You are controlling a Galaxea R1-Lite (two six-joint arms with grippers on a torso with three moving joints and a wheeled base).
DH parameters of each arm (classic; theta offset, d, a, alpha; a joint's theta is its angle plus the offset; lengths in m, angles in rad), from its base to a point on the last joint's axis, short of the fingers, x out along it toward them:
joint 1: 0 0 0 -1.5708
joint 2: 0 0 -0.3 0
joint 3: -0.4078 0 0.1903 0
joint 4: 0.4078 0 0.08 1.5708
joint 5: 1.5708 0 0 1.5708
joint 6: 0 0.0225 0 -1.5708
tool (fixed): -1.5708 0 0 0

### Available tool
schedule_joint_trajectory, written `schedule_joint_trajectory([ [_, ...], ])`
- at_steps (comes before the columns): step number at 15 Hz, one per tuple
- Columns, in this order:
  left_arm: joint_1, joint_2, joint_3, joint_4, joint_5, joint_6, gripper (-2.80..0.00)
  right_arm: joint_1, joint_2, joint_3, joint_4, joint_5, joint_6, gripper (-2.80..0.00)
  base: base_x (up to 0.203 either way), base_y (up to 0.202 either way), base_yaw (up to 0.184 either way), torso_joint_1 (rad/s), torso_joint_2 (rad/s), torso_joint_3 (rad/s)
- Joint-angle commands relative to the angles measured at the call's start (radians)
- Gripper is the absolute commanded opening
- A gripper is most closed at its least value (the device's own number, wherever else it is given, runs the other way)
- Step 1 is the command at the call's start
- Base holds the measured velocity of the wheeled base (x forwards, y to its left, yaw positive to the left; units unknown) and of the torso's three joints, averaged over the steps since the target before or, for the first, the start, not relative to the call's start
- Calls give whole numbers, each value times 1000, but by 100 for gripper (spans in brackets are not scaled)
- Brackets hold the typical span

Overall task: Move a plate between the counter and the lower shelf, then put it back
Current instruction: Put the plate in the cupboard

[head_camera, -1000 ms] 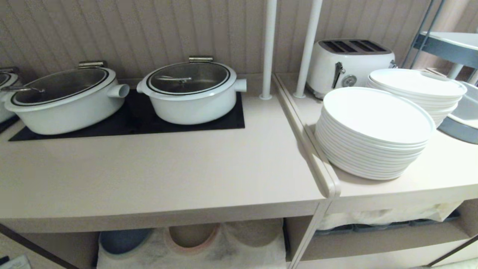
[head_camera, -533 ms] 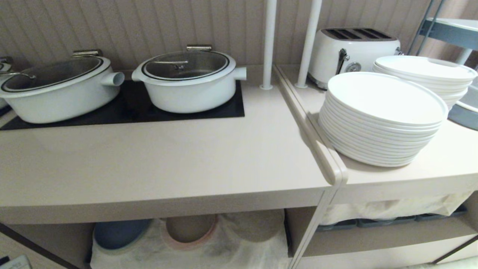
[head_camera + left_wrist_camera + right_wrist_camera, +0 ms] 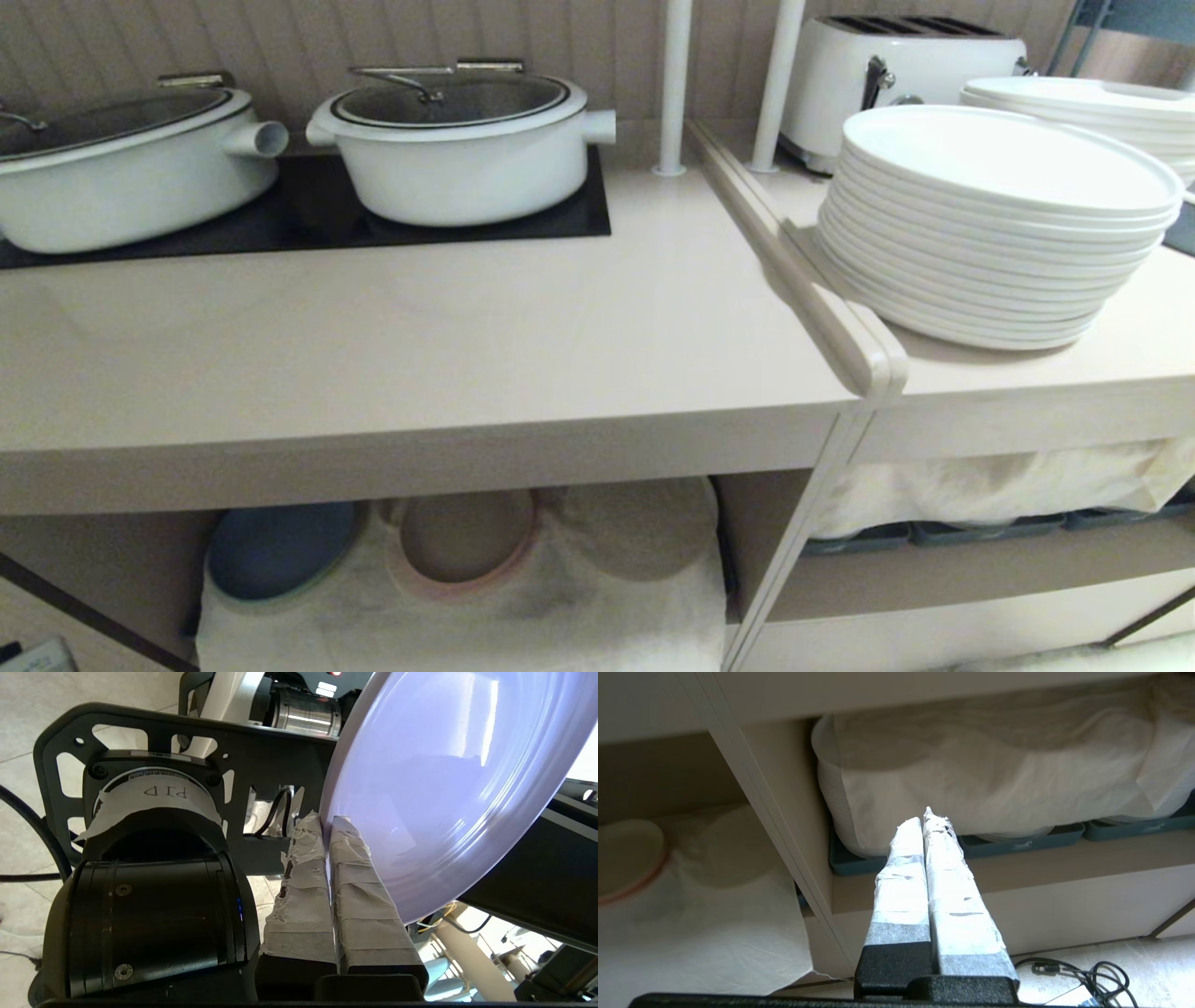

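The round glossy lilac plate (image 3: 434, 788) is held by its rim, steeply tilted, between the taped fingers (image 3: 359, 891) of the left gripper (image 3: 325, 823), close to the robot's own frame; it is on neither the smooth beige counter (image 3: 420, 345) nor the cloth-draped lower shelf (image 3: 523, 607). A slip is judged possible, since only a narrow edge is pinched, and the rim could strike the counter's thick front edge on entry to the shelf. The right gripper (image 3: 926, 816) is parked with its fingers pressed together on nothing, facing the cabinet front. In the head view, a blue plate (image 3: 280, 551) at 7 o'clock and a pink-rimmed beige plate (image 3: 467, 537) at 6 o'clock are shown, but neither gripper; the held plate is shown in the left wrist view alone.
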Motion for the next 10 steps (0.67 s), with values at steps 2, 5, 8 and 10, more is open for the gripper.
schedule_joint_trajectory([
  [2, 0, -1, 1, 5, -2, -1, -280, 1, 1, 0, -1, 0, 0, -280, 0, 0, 0, -225, 517, 287],
  [5, 0, -14, 7, 5, -2, -2, -280, -1, 0, 0, -2, 0, 1, -280, 0, 0, 0, -217, 503, 289],
  [8, 0, -16, 11, 6, -2, -3, -280, 1, 0, 0, 0, 0, 0, -280, 0, 0, 0, -198, 483, 291],
  [10, 0, -24, 13, 6, -2, -3, -280, 0, 0, -1, 0, 0, 0, -280, 0, 0, 0, -190, 474, 288],
])
